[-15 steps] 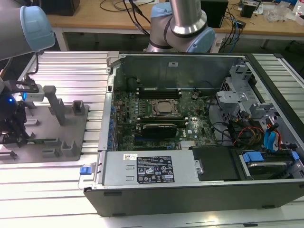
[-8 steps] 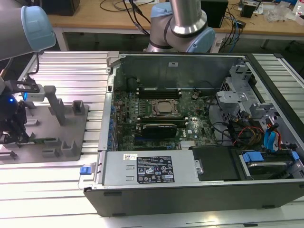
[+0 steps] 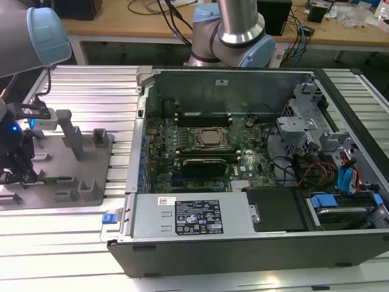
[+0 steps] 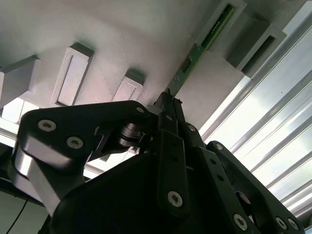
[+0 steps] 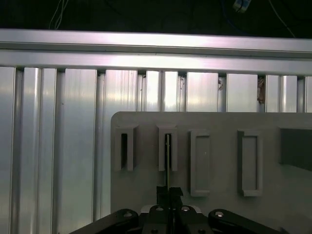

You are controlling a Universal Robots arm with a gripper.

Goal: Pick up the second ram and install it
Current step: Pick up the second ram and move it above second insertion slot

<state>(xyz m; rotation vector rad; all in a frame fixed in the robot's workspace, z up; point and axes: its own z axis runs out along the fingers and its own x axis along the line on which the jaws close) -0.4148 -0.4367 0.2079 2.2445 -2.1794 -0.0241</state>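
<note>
Gripper [image 4: 168,103] is narrow, pinched on the near end of the ram stick [image 4: 196,52]. The stick stands on edge on the grey fixture plate [image 4: 146,39], its far end down in one of the plate's slot blocks [image 4: 229,12]. In the exterior view the plate lies just beside the open computer case [image 3: 213,82], which holds a motherboard [image 3: 249,159] with a black card [image 3: 203,164] on it.
</note>
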